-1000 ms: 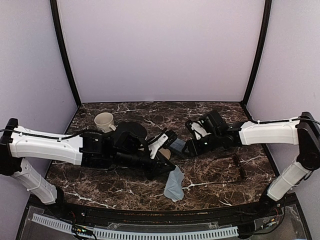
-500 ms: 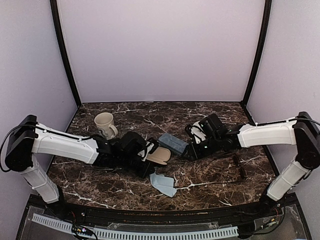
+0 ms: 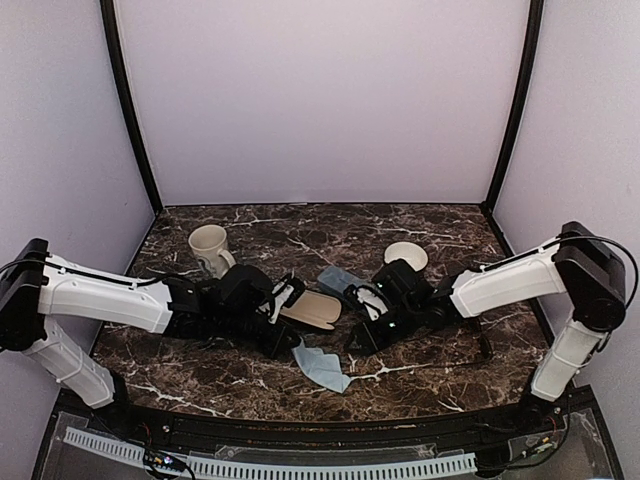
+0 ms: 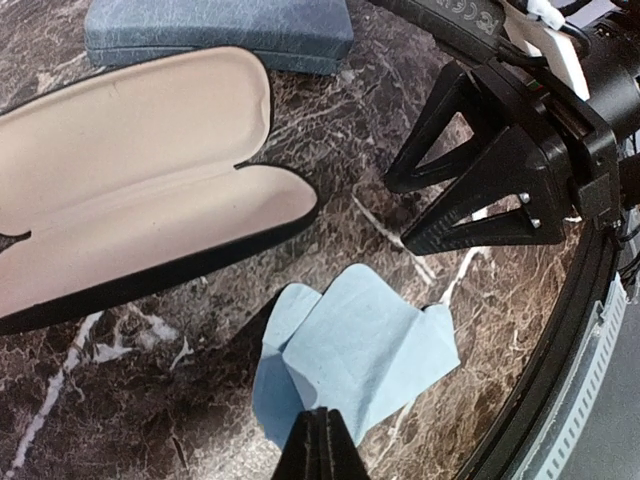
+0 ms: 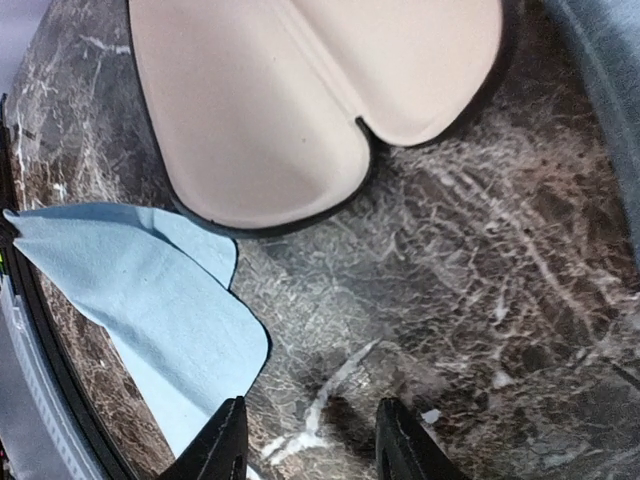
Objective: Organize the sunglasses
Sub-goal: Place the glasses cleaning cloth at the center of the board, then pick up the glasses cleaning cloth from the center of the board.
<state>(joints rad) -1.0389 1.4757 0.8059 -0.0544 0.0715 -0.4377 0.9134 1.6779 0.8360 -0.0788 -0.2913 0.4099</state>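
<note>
At the front centre of the marble table, the left gripper is pinched tight on the back left corner of a light-blue cloth, which spreads out rumpled from the fingertips over the dark stone. Just beyond the cloth lies an open black case with its beige lining facing up. Behind that sits a blue-grey case, closed.

Across the cloth, the right gripper hangs low over bare marble, its fingers apart with nothing between them. The cloth's edge reaches up beside one finger, though whether they touch cannot be told. The rounded end of the open case lies just ahead of it.

Farther out, one pair of sunglasses shows as a thin dark shape on the marble to the right, below the right forearm and apart from both grippers and both cases. It is too small to tell whether its arms are folded. A cream mug stands at the back left, and a pale bowl sits behind the right gripper.
</note>
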